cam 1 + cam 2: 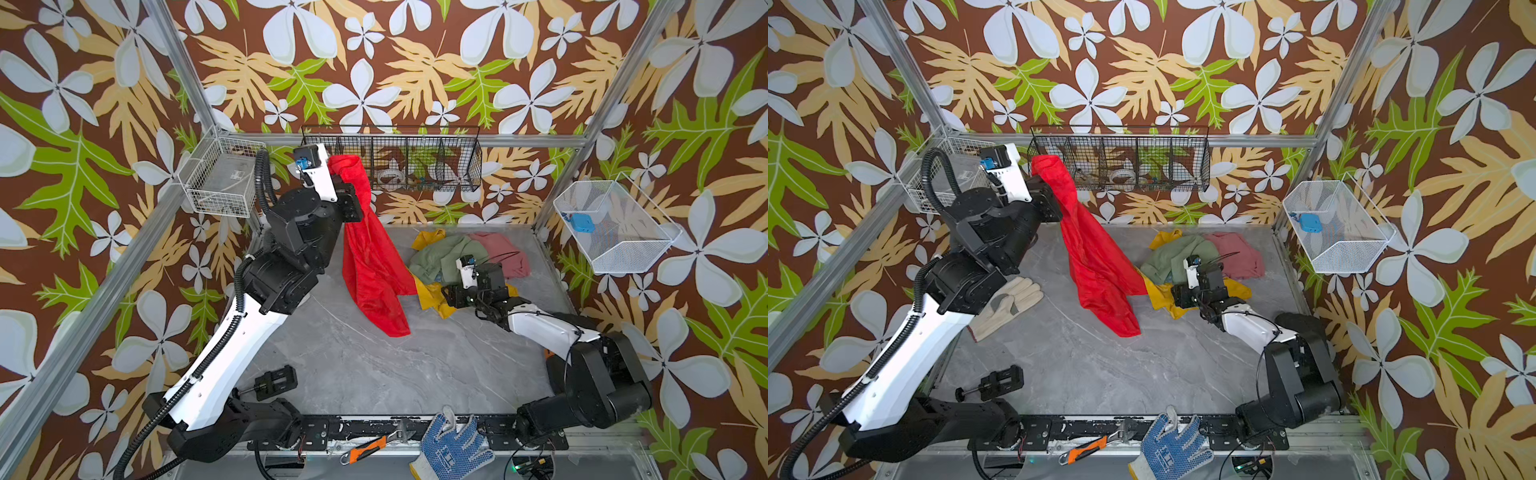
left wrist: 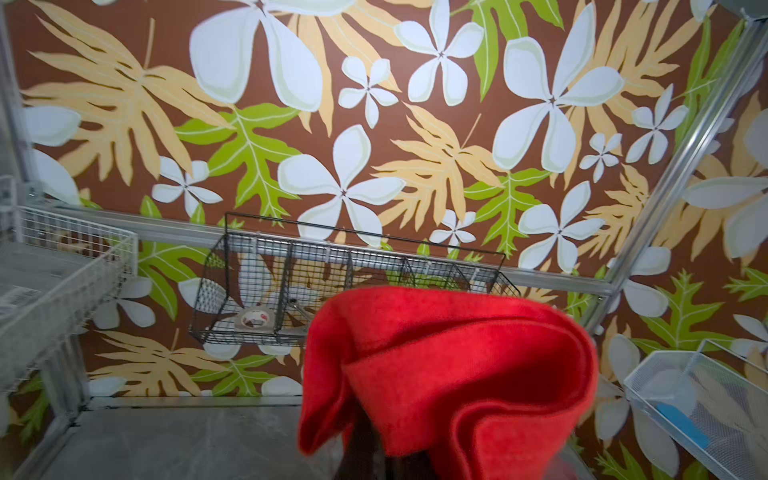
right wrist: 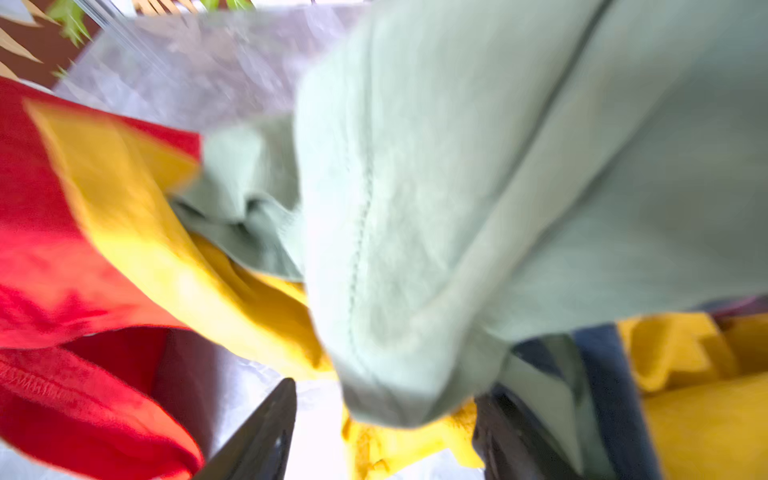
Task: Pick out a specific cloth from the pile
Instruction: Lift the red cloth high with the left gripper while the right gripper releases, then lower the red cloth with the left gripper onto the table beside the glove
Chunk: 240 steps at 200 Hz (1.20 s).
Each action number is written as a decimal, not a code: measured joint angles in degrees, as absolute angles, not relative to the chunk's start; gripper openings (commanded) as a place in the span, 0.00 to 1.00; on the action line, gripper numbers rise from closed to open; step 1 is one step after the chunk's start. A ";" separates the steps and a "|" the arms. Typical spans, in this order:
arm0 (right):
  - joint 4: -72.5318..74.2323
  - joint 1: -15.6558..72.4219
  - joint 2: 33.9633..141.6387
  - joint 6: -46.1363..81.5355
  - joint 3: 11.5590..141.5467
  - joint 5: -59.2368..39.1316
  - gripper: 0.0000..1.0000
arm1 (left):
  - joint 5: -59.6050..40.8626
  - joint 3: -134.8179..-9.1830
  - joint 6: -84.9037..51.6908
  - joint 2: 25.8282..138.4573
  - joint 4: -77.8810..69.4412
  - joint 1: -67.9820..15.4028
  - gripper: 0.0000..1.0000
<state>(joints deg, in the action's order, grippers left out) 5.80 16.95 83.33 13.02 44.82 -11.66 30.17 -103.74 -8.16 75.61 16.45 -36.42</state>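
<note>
Item, the cloth (image 1: 374, 266): bright red, thin, faintly glossy. It hangs as a long creased drape from upper centre-left of both top views down toward the middle. Its top is bunched into a rounded fold, which fills the lower centre of the left wrist view as a soft hump. The left gripper (image 1: 344, 188) holds it raised, jaws pressed together on that top fold, tips buried in fabric. The drape's right edge meets the pile; whether its lower tip rests on the tabletop (image 1: 353, 365), a grey marble-patterned slab, cannot be told. Item, the pile (image 1: 436, 266): a crumpled heap right of centre, made up of a sage-green cloth (image 3: 457, 187), matte with a stitched seam, a dusty-pink cloth (image 1: 505, 253) at its far right, and a mustard-yellow cloth (image 1: 432, 303) spreading out below. The right gripper (image 3: 390, 392) lies low against the heap, its dark tapered jaws spread, with a fold of sage green and a scrap of mustard yellow between them. Sundries: a black wire basket (image 1: 390, 158) with compartments on the back wall, a white mesh basket (image 1: 615, 228) at right, a blue-dotted knit glove (image 1: 453, 444) and an orange-handled wrench (image 1: 370, 446) at the bottom edge, and a cream leather glove (image 1: 1005, 307) at left.
</note>
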 measured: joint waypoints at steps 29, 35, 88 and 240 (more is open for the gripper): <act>5.89 16.95 79.79 12.80 43.38 -10.41 0.68 | 33.47 -106.13 -5.89 75.31 17.23 -34.61 0.00; 5.87 16.95 79.20 12.78 43.11 -10.33 0.68 | 34.35 -106.02 -5.87 75.29 17.28 -34.33 0.00; 4.21 16.95 75.55 11.51 41.95 -7.88 0.68 | 36.75 -103.63 -6.00 75.85 18.94 -31.14 0.00; 0.64 16.95 69.14 10.28 39.66 -3.03 0.68 | 27.24 -89.47 -20.18 79.64 12.84 -27.22 0.00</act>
<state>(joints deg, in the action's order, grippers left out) 0.64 16.95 69.14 10.28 39.66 -3.03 27.24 -89.47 -20.18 79.64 12.84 -27.22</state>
